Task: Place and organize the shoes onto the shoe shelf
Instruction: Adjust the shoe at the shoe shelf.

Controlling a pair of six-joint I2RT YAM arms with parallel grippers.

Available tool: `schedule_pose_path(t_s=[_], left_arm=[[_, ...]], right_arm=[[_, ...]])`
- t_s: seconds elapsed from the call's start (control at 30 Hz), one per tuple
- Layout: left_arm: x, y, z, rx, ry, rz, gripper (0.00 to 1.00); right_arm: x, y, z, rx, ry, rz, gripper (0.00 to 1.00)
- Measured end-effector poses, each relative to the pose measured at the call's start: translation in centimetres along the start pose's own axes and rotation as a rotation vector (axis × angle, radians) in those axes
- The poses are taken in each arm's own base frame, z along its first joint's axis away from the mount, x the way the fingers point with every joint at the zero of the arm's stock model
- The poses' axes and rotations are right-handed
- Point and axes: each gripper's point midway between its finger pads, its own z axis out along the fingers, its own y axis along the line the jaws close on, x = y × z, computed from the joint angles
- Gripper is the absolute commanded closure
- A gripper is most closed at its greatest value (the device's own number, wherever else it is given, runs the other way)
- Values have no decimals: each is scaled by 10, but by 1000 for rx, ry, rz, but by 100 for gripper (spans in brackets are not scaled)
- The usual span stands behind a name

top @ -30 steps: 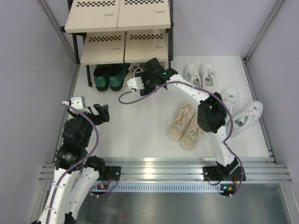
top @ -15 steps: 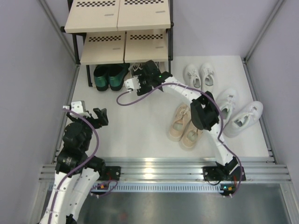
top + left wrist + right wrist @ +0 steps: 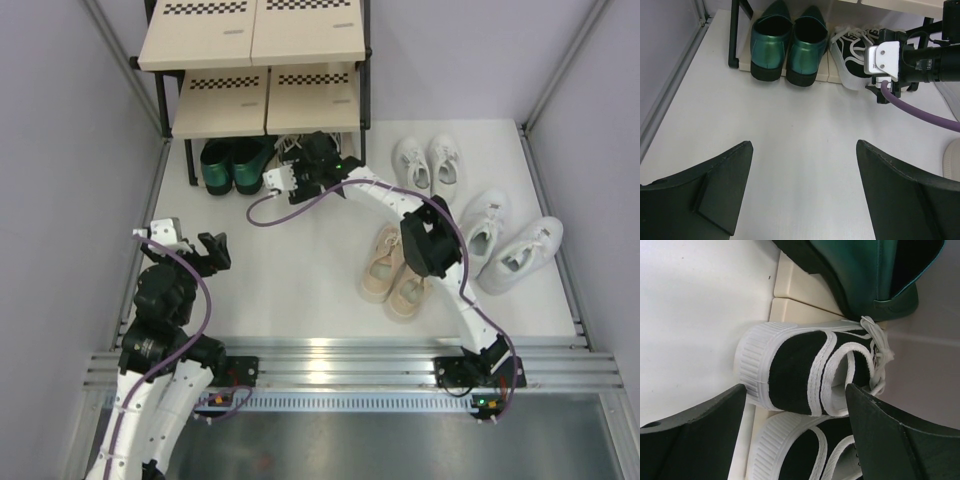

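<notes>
Hovering | right pincer (image 3: 796, 388) spread | black-and-white sneakers (image 3: 790, 367) just ahead, on shoe shelf (image 3: 250, 40)

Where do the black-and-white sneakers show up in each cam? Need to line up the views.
Top external: black-and-white sneakers upper centre, on the bottom tier of the shoe shelf, mostly hidden, only laces showing.
Left wrist: top edge, right of centre.
Right wrist: centre of the frame, heels nearest the camera.
Shared landmark: dark green shoes, directly beside them in all three views.
</notes>
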Motion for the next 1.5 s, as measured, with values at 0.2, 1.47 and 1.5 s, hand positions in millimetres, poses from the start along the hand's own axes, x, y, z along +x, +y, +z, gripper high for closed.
schedule_pose_path(t_s=[0.2, 1.47, 1.5], left_arm=[[1, 1, 0, -3, 1, 0, 10], [1, 1, 0, -4, 2, 0, 10], [1, 1, 0, -4, 2, 0, 10]], right_arm=[[-1, -3, 6, 13, -12, 7, 31], [8, 9, 1, 116, 49, 255, 68], [9, 9, 1, 119, 51, 256, 68]])
